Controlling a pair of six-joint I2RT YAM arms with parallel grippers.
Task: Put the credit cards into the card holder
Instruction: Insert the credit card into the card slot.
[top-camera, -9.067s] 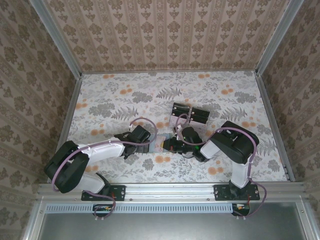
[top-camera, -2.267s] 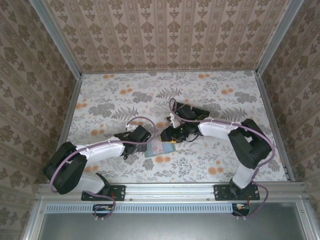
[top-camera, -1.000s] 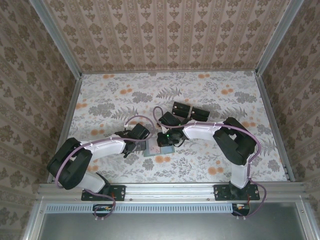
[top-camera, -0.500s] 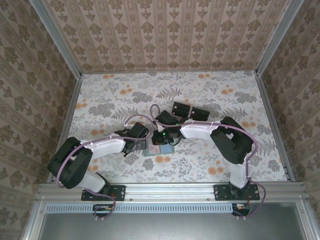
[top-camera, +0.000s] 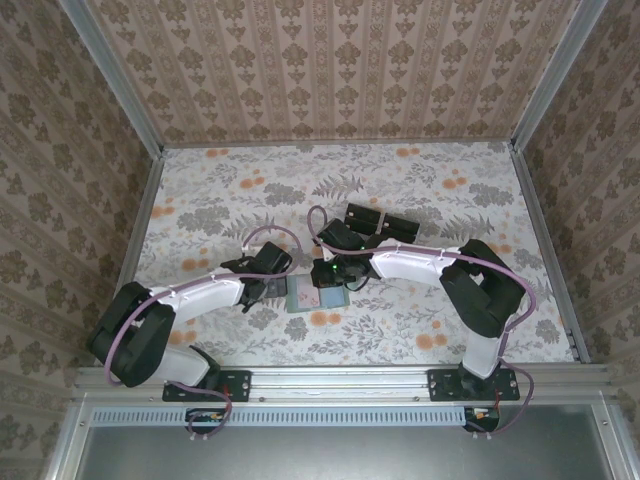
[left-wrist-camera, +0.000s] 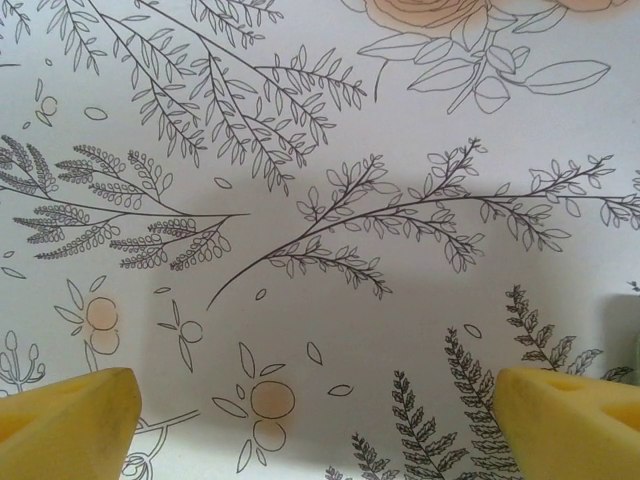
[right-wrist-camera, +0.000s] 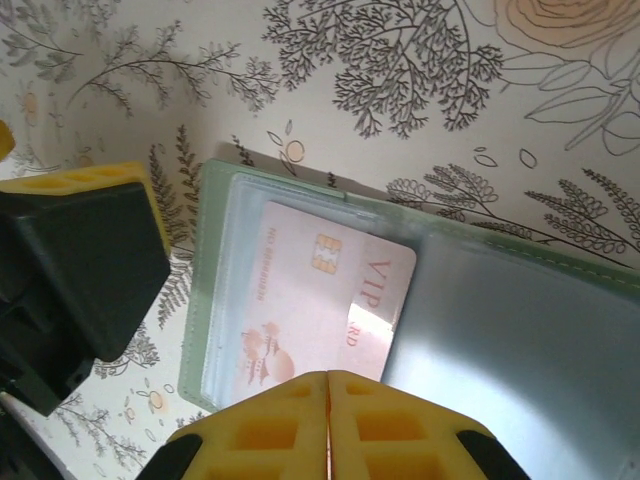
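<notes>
The card holder (right-wrist-camera: 520, 330) lies open and flat on the floral table, sage green with grey-green inner faces. A pale pink credit card (right-wrist-camera: 320, 300) marked VIP sits partly under the clear pocket on the holder's left half. My right gripper (right-wrist-camera: 328, 385) is shut, its yellow fingertips pressed together just over the card's near edge with nothing between them. From above, the right gripper (top-camera: 328, 275) hangs over the card holder (top-camera: 298, 303). My left gripper (left-wrist-camera: 320, 430) stands wide open over bare tablecloth, just left of the holder (top-camera: 262, 280).
A clear stand with black blocks (top-camera: 382, 226) sits behind the right arm. One left gripper finger (right-wrist-camera: 85, 250) is close to the holder's left edge. Patterned walls enclose the table on three sides.
The left gripper has drawn slightly left, away from the holder. The right gripper stays shut over the card while its arm shifts a little.
</notes>
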